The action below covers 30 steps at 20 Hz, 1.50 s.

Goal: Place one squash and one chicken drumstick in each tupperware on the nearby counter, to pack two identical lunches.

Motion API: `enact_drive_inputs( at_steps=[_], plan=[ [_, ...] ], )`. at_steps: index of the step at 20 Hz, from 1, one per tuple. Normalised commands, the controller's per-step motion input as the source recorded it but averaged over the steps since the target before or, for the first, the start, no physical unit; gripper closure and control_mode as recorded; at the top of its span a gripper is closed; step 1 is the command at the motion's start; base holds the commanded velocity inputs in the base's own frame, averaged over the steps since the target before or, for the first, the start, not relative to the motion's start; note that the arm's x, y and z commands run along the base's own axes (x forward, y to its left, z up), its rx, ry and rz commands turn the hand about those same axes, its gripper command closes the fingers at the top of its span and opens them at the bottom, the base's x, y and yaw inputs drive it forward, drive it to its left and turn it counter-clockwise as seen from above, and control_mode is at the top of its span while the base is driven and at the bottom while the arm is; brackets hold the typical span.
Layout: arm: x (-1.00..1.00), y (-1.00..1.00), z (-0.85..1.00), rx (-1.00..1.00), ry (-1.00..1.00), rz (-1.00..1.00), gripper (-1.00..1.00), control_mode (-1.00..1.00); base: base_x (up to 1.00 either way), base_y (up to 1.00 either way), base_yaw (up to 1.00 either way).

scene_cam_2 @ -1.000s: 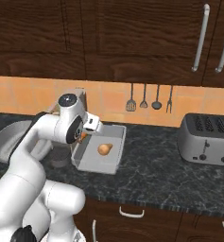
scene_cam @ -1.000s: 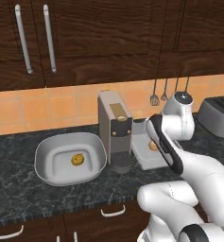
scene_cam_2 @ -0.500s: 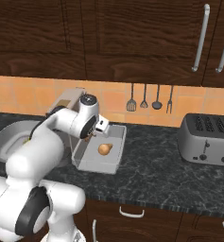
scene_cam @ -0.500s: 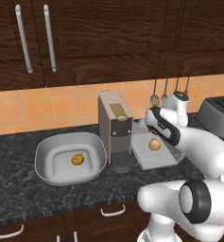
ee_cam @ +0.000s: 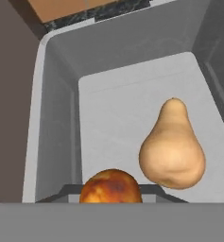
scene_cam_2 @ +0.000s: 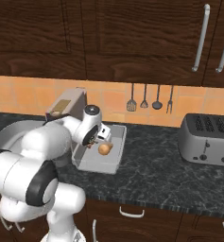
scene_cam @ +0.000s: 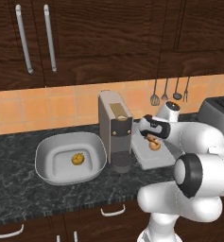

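While the gripper holds a drumstick over the tray beside its squash, the bowl lacks one.

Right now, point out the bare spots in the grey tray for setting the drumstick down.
In the grey tray, the floor along the left wall and toward the far wall is bare. The tan squash crowds the near right. The drumstick hangs in the gripper at near centre.
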Motion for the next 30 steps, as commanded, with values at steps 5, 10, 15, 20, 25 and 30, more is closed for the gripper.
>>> enact_drive_inputs(
  at_steps=[5, 10, 15, 20, 25, 30],
  plan=[
    [0.46, 0.12, -0.35, 0.00, 0.00, -0.04, -1.00, -1.00, 0.00, 0.00, 0.00],
    [0.85, 0.00, -0.30, 0.00, 0.00, -0.03, -1.00, -1.00, 0.00, 0.00, 0.00],
    [0.57, 0.00, -0.08, 0.00, -0.01, -0.03, -1.00, -1.00, 0.00, 0.00, 0.00],
    [-0.95, -0.12, 0.80, 0.00, -0.16, -0.09, -1.00, -1.00, 0.00, 0.00, 0.00],
    [-1.00, -0.09, 0.98, -0.01, -0.27, -0.04, -1.00, -1.00, 0.00, 0.00, 0.00],
    [-1.00, 0.00, 1.00, -0.02, -0.12, 0.00, -1.00, -1.00, 0.00, 0.00, 0.00]
  ],
)
